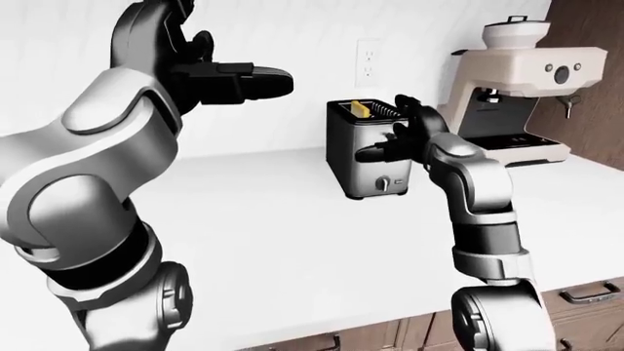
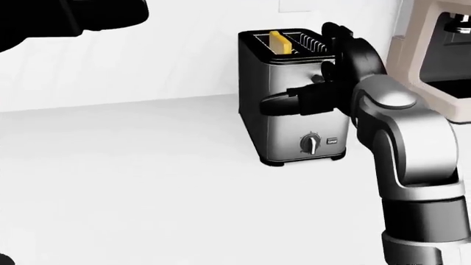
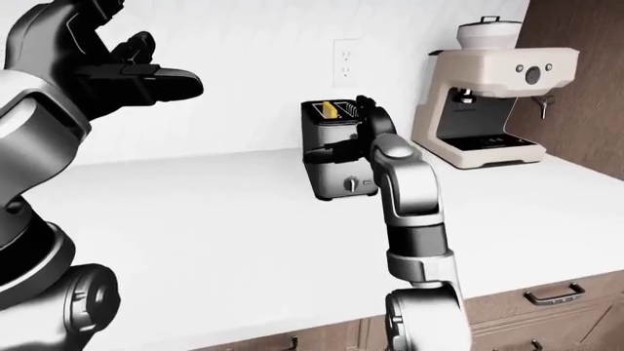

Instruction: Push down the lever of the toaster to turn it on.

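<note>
A steel toaster [image 2: 283, 88] stands on the white counter [image 2: 147, 182] against the wall, with a yellow slice [image 2: 280, 42] sticking up from one slot and a round knob [image 2: 311, 144] low on its face. My right hand [image 2: 316, 91] is at the toaster's face, its open black fingers [image 2: 283, 103] lying across the upper part where the lever sits; the hand hides the lever. My left hand [image 1: 234, 77] is raised high at the left of the left-eye view, open and empty, far from the toaster.
A cream espresso machine [image 1: 521, 88] stands on the counter right of the toaster. A wall outlet [image 1: 368, 61] is above the toaster. Wood drawers with dark handles [image 1: 590, 292] run below the counter edge. Dark wood cabinet panel [image 3: 576, 88] at far right.
</note>
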